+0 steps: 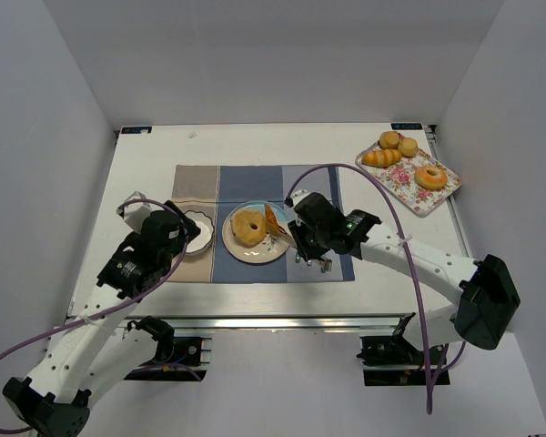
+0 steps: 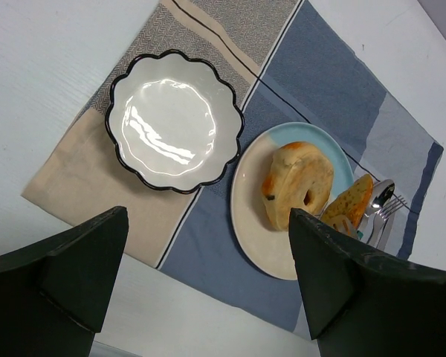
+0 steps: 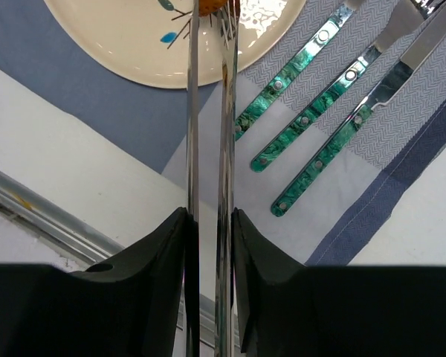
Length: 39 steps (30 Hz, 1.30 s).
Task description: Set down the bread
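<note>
A bagel (image 1: 248, 227) lies on a cream plate (image 1: 237, 249) on the striped placemat (image 1: 193, 182). My right gripper (image 1: 302, 238) is shut on metal tongs (image 3: 208, 149). The tongs' tips pinch an orange slice of bread (image 1: 272, 219) at the plate's right rim, next to the bagel. In the left wrist view the slice (image 2: 349, 201) leans beside the bagel (image 2: 299, 182). In the right wrist view only a sliver of it (image 3: 215, 6) shows at the top edge. My left gripper (image 1: 180, 229) is open and empty above a white scalloped dish (image 2: 167, 123).
Three green-handled pieces of cutlery (image 3: 320, 97) lie on the placemat just right of the plate (image 3: 156, 37). A floral tray (image 1: 441, 193) at the back right holds a donut, a croissant and rolls. The table's front edge and metal rail run close below the tongs.
</note>
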Motion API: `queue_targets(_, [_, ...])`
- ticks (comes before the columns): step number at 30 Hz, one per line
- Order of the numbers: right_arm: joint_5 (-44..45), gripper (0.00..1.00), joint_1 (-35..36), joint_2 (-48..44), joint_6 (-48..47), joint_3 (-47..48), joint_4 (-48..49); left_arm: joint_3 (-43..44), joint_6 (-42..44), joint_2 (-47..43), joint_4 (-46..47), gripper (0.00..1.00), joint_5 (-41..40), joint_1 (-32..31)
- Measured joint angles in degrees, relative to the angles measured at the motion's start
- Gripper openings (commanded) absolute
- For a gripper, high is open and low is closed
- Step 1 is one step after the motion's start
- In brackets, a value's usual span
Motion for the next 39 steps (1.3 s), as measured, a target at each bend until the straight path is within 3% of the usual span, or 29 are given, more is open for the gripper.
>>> queue_targets(5, [0.9,0.5,1.3,-0.4,1.7,-0.1,-0.5,-0.3,0.0,0.0,0.0,0.98,0.0,0.0])
queue_targets(13, [1.6,0.62,2.2,-4.3,2.7,-0.1,-0.8,-0.4,0.0,-0.1,0.2,0.98,0.2,0.0])
queue_targets(22, [3.3,0.59,2.4,-9.2,3.0,-0.1,-1.0,-0.4,0.0,0.0,0.3,0.98,0.5,0.0])
queue_targets(24, [5.1,0.52,2.4,-9.8,3.3,-0.1,-1.0,-0.4,0.0,0.0,0.5,0.98,0.5,0.0])
queue_targets(27, [7.9,0.51,1.7,-9.8,4.4,-0.1,-1.2,-0.4,0.3,0.2,1.1,0.98,1.0,0.0])
queue_targets(32, [9.1,0.48,-5.2,-9.1,5.5,0.0,-1.6,-0.4,0.8,2.1,2.2,0.98,1.6,0.0])
queue_targets(39, [7.9,0.45,-22.9,-9.1,4.9,0.5,-0.5,-0.3,1.9,7.1,5.5,0.98,3.1,0.0])
